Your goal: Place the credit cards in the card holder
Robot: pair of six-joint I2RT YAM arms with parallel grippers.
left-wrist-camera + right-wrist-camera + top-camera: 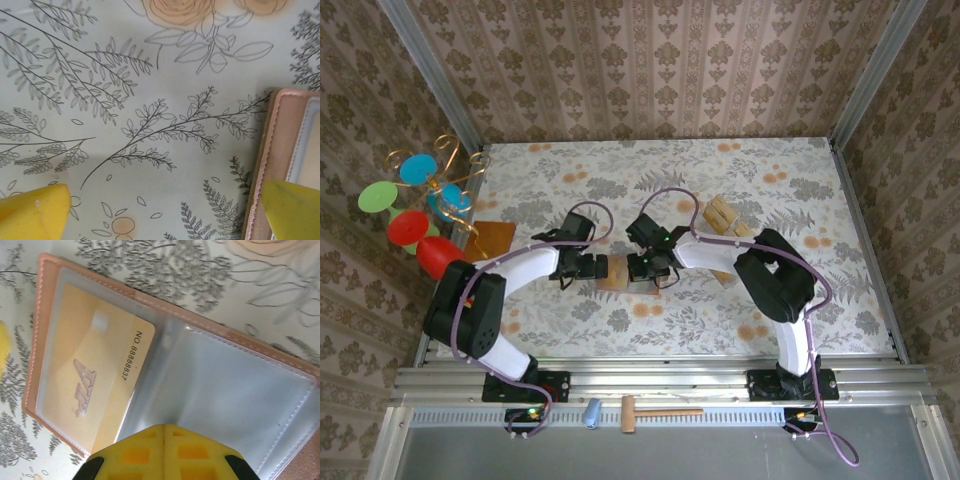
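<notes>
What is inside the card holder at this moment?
One credit card sits in a clear sleeve; the next sleeve looks empty. The shut right gripper hides the fold's lower part.

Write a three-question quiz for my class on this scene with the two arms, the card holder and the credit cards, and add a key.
1. True or false: the left tool stands open above the table.
2. Pick one: in the right wrist view, how many credit cards can be seen tucked inside the open card holder? A none; B one; C three.
3. Fill the gap: the fingers of the right tool are pressed together, so it is ___.

Key: 1 true; 2 B; 3 shut.
</notes>
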